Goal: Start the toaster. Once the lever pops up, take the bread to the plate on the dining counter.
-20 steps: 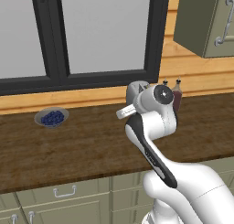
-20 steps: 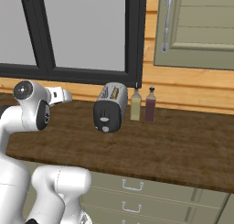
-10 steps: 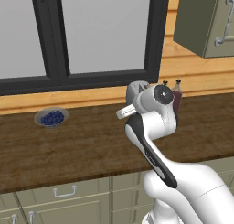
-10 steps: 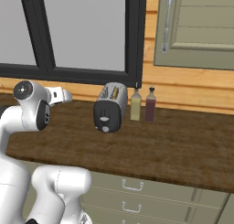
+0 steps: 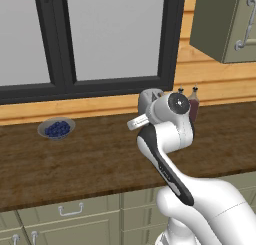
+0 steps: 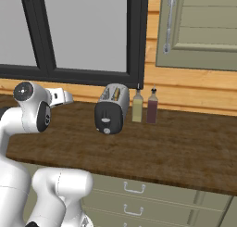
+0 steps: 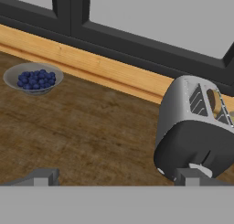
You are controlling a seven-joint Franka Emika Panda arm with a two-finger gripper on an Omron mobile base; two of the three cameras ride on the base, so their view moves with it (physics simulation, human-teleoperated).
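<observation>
So the toaster [image 6: 111, 108] is parked on the dark wood counter [image 6: 176, 147] over the green cabinets, right up near the back wall under the window [image 6: 78, 31]. Its black end panel with the round knob is turned toward the robot side. Two small bottles are stood just beside it on its right in the right base view, a pale yellowish one [image 6: 137, 106] next to the toaster and a dark reddish one [image 6: 152, 106] after that.

In the hand view the toaster [image 7: 196, 127] is seen close up at the right, tilted in the picture, and a brown slice of bread [image 7: 213, 102] can be made out down in one of the top slots. The lever isn't clear enough to be called up or down.

The gripper [image 7: 116, 177] is held in the air above the counter, short of the toaster and not touching anything. The two finger tips [image 7: 43, 176] are spread wide apart, as far as they go, with nothing between them. From the left base view the hand is mostly hidden behind the arm's own wrist.

A grey dish of blue berries [image 5: 56, 128] is sat on the counter well off to the left of the toaster, near the wall. An olive wall cabinet [image 6: 203, 27] is hung above the right end.
</observation>
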